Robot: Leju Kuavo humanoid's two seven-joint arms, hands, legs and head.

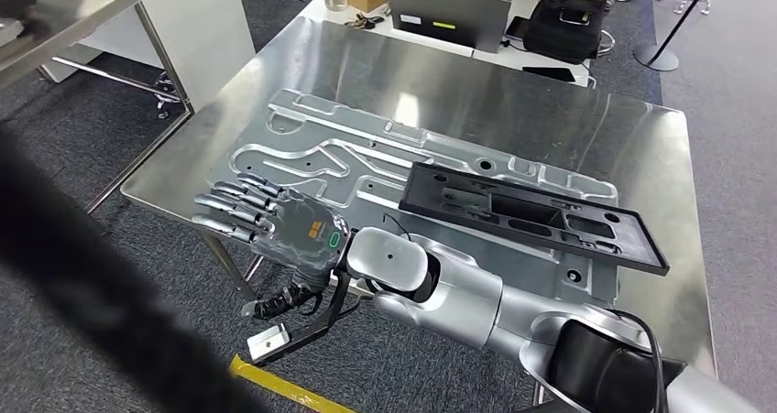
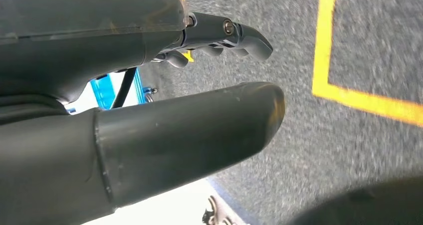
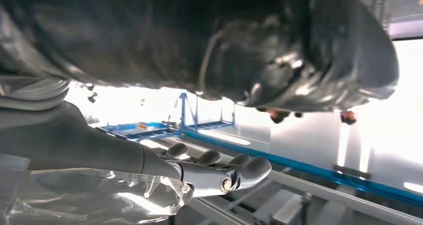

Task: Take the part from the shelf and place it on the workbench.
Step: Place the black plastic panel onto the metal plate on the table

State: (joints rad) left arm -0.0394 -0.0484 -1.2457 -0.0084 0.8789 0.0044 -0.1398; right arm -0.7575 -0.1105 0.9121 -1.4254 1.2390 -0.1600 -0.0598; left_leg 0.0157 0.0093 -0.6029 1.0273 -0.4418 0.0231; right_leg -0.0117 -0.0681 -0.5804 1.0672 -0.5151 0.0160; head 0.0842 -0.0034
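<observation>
The black plastic part, a long flat tray-like panel with rectangular cut-outs, lies on the grey metal plate atop the steel table. The right hand hovers over the table's near-left corner, well apart from the part, fingers stretched out flat and holding nothing. The left hand hangs above carpet with yellow floor tape, fingers extended, empty.

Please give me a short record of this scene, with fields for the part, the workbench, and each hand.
part: black flat part, lying on the grey metal plate
workbench: steel workbench, plate on top
right hand: right hand over the workbench's near-left corner, fingers stretched out, holding nothing
left hand: left hand above grey floor with yellow lines, holding nothing
</observation>
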